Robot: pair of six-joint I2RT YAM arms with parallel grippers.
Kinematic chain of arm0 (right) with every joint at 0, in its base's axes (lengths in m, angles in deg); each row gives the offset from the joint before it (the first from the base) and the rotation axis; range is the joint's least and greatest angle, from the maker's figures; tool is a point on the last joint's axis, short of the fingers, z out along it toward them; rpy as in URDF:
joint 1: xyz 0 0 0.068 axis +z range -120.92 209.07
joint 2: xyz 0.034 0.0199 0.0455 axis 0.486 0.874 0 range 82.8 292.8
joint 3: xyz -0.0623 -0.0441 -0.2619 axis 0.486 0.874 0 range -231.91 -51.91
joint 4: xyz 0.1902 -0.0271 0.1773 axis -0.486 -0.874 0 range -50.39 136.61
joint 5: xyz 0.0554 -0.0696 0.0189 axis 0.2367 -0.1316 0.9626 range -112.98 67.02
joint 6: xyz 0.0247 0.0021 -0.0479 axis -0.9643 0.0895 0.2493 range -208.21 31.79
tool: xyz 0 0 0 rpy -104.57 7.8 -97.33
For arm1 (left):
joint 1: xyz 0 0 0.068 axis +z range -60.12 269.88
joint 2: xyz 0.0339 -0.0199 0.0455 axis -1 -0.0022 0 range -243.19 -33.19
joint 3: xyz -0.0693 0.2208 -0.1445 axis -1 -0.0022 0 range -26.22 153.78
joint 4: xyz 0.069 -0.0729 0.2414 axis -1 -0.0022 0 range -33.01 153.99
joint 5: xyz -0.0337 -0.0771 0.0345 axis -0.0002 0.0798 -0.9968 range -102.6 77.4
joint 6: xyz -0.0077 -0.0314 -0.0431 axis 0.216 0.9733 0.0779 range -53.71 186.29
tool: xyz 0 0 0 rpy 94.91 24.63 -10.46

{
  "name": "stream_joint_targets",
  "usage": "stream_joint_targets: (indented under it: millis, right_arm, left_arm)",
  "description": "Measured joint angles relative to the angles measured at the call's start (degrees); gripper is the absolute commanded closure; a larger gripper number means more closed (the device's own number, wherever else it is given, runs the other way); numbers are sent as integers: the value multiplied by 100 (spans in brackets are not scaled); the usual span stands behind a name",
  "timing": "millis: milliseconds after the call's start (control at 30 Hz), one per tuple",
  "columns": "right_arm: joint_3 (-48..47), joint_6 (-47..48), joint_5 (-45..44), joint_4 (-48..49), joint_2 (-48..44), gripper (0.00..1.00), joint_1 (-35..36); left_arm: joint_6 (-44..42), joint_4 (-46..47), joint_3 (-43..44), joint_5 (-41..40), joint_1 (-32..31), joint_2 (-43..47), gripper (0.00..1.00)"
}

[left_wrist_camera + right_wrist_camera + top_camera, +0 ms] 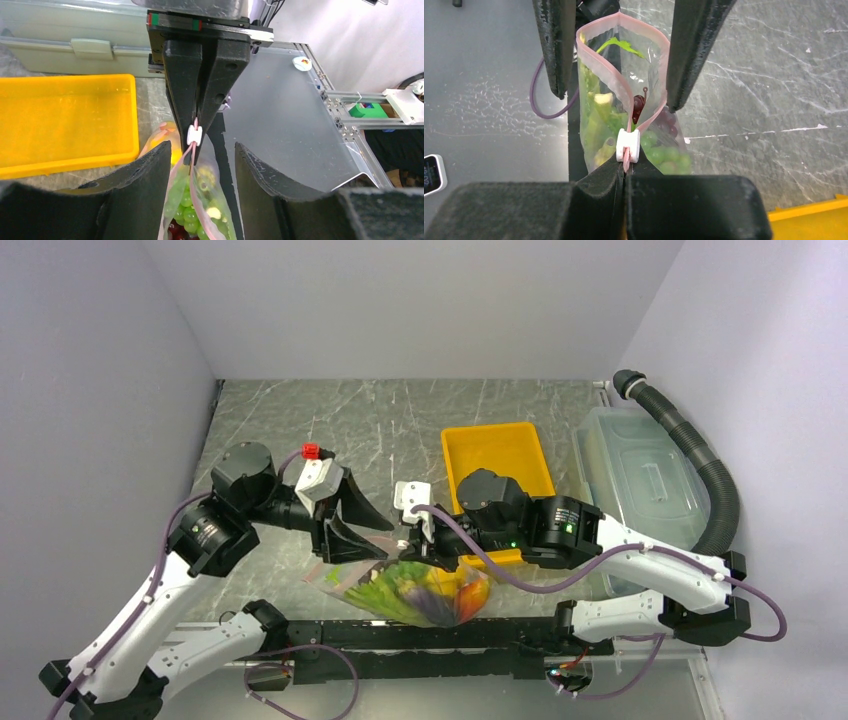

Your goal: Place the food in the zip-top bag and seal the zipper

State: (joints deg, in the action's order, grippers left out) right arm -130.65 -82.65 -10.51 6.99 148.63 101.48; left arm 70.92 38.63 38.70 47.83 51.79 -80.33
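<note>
The right gripper [625,175] is pinching the end of the zipper [594,65], its fingers pressed together on the pink strip right behind the white slider [628,146]. The left gripper [201,165] is hanging spread wide, one finger on each side of the bag [415,592], and I cannot see it touching anything. The bag is hanging from the right gripper near the front edge of the worktop [749,75] with the food inside it: green grapes [664,157], purple grapes [639,105] and a leafy piece [616,45]. Its mouth is gaping open beyond the slider.

The next squeeze is what is worrying me. If the left gripper comes down on the open mouth rather than on the slider, it will only be flattening plastic and the zipper will not be running. The leafy piece is sitting high, close to the strip, so it could be getting caught in the track. The bag is also floppy, so an unmatched pull could be dragging it along or slipping the strip free.
</note>
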Motion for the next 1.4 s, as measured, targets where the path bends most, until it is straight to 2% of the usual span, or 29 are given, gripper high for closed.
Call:
stream_joint_targets:
  millis: [367, 767, 1133, 1400]
  right_arm:
    - [-35, -173, -201, -42, 22, 100, 0]
    - [-52, -330, -479, -37, 85, 100, -24]
    - [-74, -442, -518, -31, 136, 100, -83]
    - [-74, -472, -514, -31, 136, 100, -85]
  left_arm:
    - [463, 737, -240, -28, 0, -264, 47]
    - [669, 1005, -385, 59, 0, -334, 56]
    - [719, 1128, -505, 129, -4, -334, 60]
    - [713, 1143, -535, 116, -4, -352, 74]
